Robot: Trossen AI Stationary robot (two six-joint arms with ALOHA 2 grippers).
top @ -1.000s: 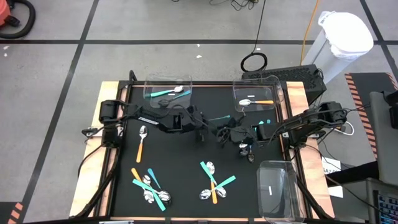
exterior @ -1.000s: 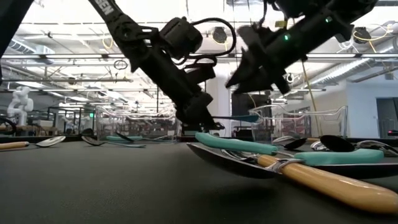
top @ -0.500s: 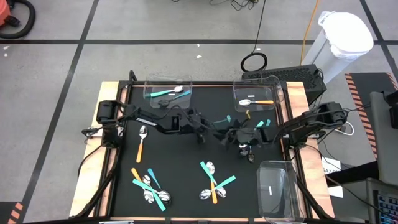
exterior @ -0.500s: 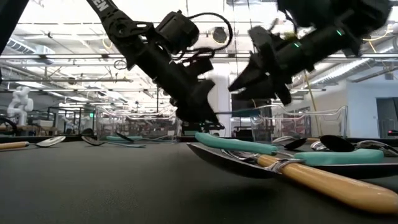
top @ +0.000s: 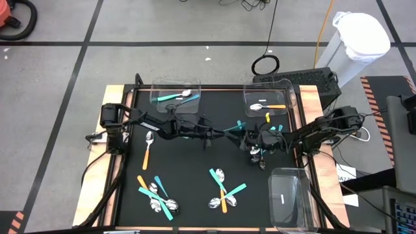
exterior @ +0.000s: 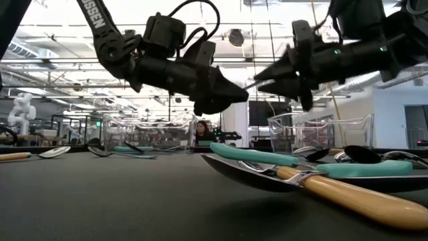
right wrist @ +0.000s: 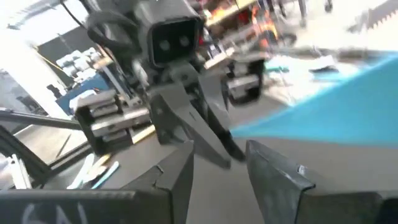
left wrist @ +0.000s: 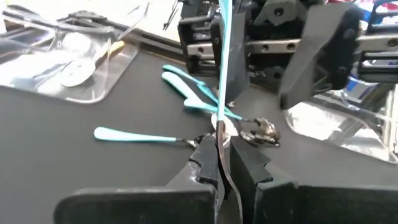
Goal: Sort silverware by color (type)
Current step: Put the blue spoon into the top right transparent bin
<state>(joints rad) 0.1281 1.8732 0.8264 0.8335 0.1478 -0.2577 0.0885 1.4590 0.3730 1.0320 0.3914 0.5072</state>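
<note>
My left gripper [top: 221,133] is above the table's middle, shut on a teal-handled utensil [top: 235,127]. Its teal handle [left wrist: 224,62] runs straight away from the fingers toward my right gripper [top: 247,136]. The right gripper faces the left one, level and open [right wrist: 217,168]. In the left wrist view the handle's free end stands between its spread fingers [left wrist: 320,56]; I cannot tell whether they touch it. In the low view both grippers [exterior: 242,92] [exterior: 257,75] hang well above the table, tip to tip. My left gripper pinches the utensil's thin metal neck [left wrist: 221,146] between its two fingers, at their free ends. The fingers lie level, pointing toward the table's right edge, along the utensil. The utensil is lifted clear of the table, its teal handle sticking out ahead.
A clear bin [top: 175,91] at the far left holds teal utensils; a bin [top: 270,97] at the far right holds an orange spoon; a third bin [top: 289,198] stands near right. Loose silverware lies at left [top: 148,146], near left [top: 156,195], near middle [top: 224,188] and below the grippers [top: 260,156].
My left gripper has risen from near the table and tipped from pointing down to level, carrying the teal utensil up toward my right gripper. My right gripper has turned level and drawn back a little toward the table's right edge, now facing the left one.
</note>
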